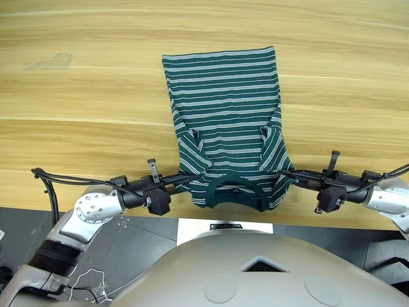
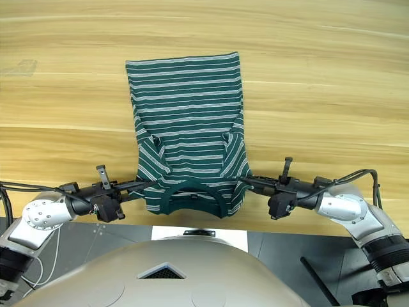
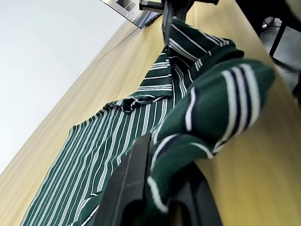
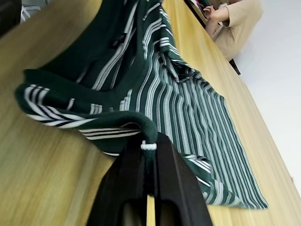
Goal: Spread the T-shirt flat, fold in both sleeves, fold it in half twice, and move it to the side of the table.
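1. left eye view: the t-shirt (image 1: 223, 109) lies on the wooden table (image 1: 83, 96), stretched lengthwise away from me. its collar (image 1: 233, 187) is at the table's near edge and its hem (image 1: 217, 56) is farthest off.
2. the shirt is dark green with thin white stripes. the left sleeve (image 1: 190, 144) and the right sleeve (image 1: 271, 137) are both folded in over the body, so the shirt makes a narrow oblong that widens a little toward the shoulders.
3. my left gripper (image 1: 186, 180) is at the near left shoulder corner, low over the table edge, pointing inward toward the collar.
4. left wrist view: my left gripper (image 3: 162, 193) is clamped on a bunched fold of the striped cloth. the fabric bulges up between and over the dark fingers (image 3: 129, 179), and the rest of the shirt runs on over the wood beyond.
5. my right gripper (image 1: 285, 173) is at the near right shoulder corner, also pointing inward, facing the left one across the collar.
6. right wrist view: my right gripper (image 4: 149, 174) has its fingers pressed together on the rolled edge of the shirt, with cloth pinched between them. the fabric beside the pinch is rumpled, and farther on it lies flat on the table.
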`<control>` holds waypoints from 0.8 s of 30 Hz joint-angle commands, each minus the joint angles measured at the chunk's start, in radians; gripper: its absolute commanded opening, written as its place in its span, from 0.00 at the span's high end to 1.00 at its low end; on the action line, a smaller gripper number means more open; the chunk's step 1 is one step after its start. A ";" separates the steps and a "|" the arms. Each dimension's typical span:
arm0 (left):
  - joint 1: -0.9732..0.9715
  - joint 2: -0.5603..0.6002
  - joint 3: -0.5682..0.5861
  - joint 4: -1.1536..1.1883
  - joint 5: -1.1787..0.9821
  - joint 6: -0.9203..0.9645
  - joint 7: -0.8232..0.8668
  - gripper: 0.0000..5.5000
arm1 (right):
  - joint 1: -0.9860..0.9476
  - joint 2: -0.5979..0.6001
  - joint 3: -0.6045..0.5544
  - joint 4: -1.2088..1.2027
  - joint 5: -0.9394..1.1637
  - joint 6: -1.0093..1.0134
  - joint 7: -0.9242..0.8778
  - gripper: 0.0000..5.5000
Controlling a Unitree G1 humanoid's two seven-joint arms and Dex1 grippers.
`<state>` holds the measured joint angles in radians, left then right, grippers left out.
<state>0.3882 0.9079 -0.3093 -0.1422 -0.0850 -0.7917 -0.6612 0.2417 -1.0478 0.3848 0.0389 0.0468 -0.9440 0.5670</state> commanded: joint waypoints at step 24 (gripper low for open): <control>-0.794 -0.619 0.236 0.949 -0.103 0.499 0.258 0.99 | -0.883 0.796 -0.106 0.978 -0.222 0.448 -0.428 0.95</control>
<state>-0.3608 0.2982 -0.0991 0.7444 -0.2062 -0.3052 -0.4286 -0.6088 -0.2660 0.2777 0.9460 -0.1428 -0.5016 0.1734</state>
